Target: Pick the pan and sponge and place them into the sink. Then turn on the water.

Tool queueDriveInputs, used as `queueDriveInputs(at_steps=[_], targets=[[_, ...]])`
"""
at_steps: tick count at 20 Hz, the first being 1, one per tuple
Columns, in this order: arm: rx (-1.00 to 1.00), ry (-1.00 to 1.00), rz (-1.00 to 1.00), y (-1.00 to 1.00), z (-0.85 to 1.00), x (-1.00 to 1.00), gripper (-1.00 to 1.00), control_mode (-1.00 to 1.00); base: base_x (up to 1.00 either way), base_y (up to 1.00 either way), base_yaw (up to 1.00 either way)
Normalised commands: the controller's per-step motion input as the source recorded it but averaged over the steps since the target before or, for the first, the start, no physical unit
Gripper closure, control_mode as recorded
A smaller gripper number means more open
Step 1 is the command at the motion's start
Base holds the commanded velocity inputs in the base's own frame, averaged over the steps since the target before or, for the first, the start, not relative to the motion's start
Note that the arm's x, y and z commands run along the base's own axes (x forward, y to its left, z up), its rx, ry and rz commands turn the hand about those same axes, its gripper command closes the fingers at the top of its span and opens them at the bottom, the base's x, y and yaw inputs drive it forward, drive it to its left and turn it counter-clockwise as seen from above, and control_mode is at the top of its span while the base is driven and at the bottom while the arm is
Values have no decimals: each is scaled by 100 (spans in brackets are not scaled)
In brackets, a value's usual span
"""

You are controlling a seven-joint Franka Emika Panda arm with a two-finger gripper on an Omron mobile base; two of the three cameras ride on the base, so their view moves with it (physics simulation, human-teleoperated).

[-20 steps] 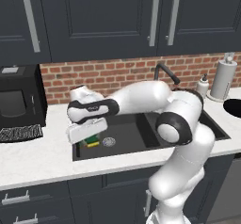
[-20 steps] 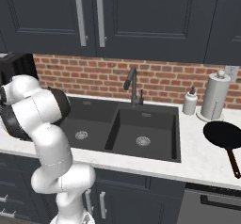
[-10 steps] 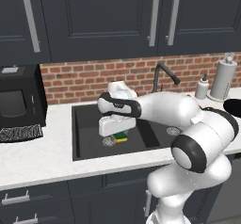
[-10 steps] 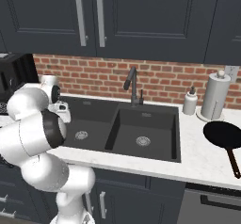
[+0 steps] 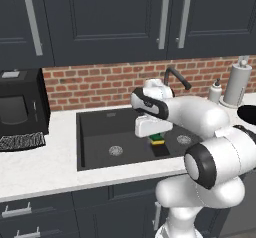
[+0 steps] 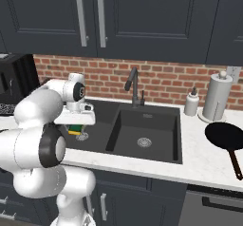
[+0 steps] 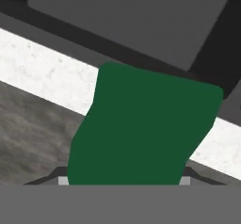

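Observation:
My gripper is shut on the sponge, a small green block with a yellow underside. It hangs above the dark grey sink, close to the divider between the two basins. In the right base view the gripper holds the sponge over the left basin of the sink. The hand view has the green sponge between the finger tips. The black pan lies on the white counter right of the sink, handle toward the front. Its edge peeks out behind my arm.
A black gooseneck faucet stands behind the sink, and no water runs from it. A soap bottle and paper towel roll stand at the back right. A black appliance sits on the left counter.
My arm has swung from the left end of the sink toward its middle, carrying the sponge. The pan has not moved.

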Motion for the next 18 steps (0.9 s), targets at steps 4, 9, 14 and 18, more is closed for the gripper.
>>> queueDriveInputs(at_steps=[4, 9, 14, 18], targets=[[0, 0, -5, -100, 0, -4, 100, -100, 0, 0, 0], [0, 0, -4, -98, 3, -10, 100, -100, 0, 0, 0], [0, 0, -2, -94, 0, -5, 100, -100, 0, 0, 0], [0, 0, 0, -87, 0, 0, 100, -100, 0, 0, 0]])
